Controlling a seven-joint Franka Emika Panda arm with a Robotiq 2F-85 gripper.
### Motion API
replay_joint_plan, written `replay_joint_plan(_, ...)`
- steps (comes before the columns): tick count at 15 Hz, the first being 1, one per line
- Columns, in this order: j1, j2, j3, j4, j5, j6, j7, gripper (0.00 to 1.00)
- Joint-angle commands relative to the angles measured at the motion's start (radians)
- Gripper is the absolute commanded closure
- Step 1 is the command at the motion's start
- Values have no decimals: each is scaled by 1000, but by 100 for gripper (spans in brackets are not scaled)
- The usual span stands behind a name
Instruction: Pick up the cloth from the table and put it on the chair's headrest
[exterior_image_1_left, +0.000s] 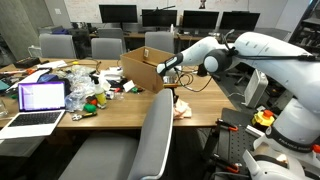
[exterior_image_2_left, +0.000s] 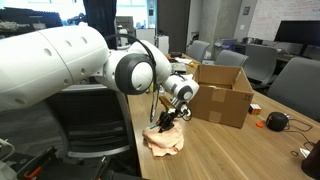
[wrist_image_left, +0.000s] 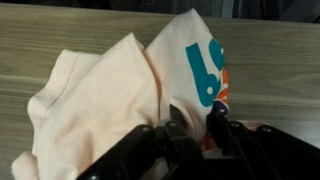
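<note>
Office meeting room, long light-wood table (exterior_image_1_left: 110, 116) running through it, monitors and spare chairs at the back. The gripper (wrist_image_left: 190, 124) is down at the tabletop with its fingers (wrist_image_left: 166, 134) drawn narrow, and in the wrist view they seem to be closing around a raised fold of the cloth (wrist_image_left: 100, 90). I judge it to be still closing on fabric, though the contact itself is partly in shadow.

In an exterior view the cloth (exterior_image_2_left: 168, 143) peaks up toward the gripper (exterior_image_2_left: 166, 121) while most of it lies crumpled on the wood. It is therefore not yet gripped or lifted clear.

It sits close to the table's long edge on the chair side, toward the corner at the robot's end, as an exterior view shows (exterior_image_1_left: 184, 109). A cardboard box (exterior_image_1_left: 145, 68) stands further in from that edge, apart from the cloth. A heap of small colourful items (exterior_image_1_left: 85, 88) and an open laptop (exterior_image_1_left: 40, 100) fill the far end.

The chair's headrest (exterior_image_1_left: 158, 98) rises just off that same long edge, near the cloth and bare.

As for progress, the reach looks done and the grasp is under way. The lift, the carry across the edge and the draping over the headrest all remain. Being floppy, the cloth will hang and may drag on the table edge unless it is raised well first.
</note>
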Motion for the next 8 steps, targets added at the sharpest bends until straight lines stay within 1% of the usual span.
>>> replay_joint_plan(1,-12,49,5,97,12,-47,19,95)
replay_joint_plan(2,-13,43,6,96,13,-42,14,99)
replay_joint_plan(3,-14,24,8,74,12,-25,11,100)
replay_joint_plan(8,-26,-104,1,-48,26,88,-7,99)
